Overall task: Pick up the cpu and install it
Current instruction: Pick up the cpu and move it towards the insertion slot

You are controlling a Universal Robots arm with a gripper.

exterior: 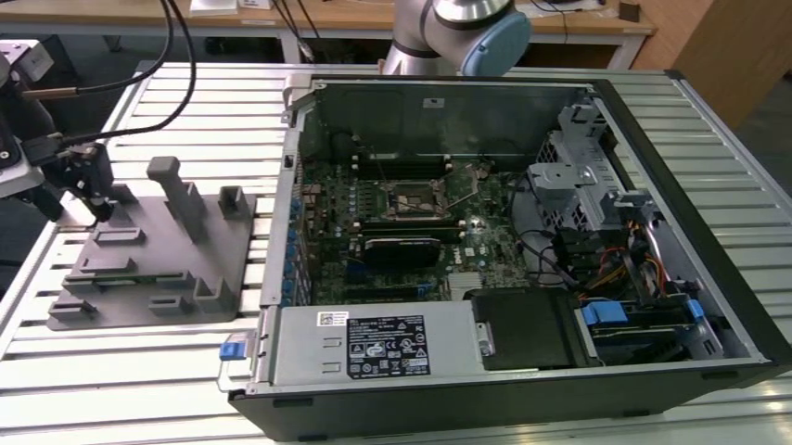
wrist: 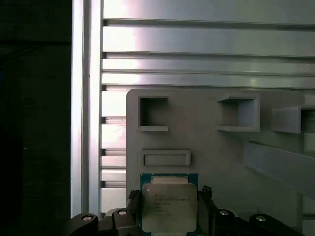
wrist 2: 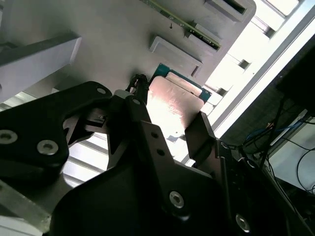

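The cpu (wrist: 169,209) is a small square chip with a pale silver top on a green board. It is held in the air above the edge of the grey tray (wrist: 206,142), just past a low rectangular ridge. In both wrist views my gripper (wrist: 169,199) straddles it, one black finger against each of two opposite edges, so it is shut on the chip. The second wrist view shows the cpu (wrist 2: 172,101) between the same fingers (wrist 2: 199,132). In the exterior view my gripper (exterior: 96,209) is low over the far left corner of the tray (exterior: 148,269).
An open computer case (exterior: 693,213) lies to the exterior view's right of the tray, its motherboard facing up with the socket (exterior: 413,197) near the middle. Tall pegs (exterior: 173,190) rise from the tray close to my gripper. Cables (exterior: 148,74) hang at the left. The slatted table's edge (wrist: 81,123) is near.
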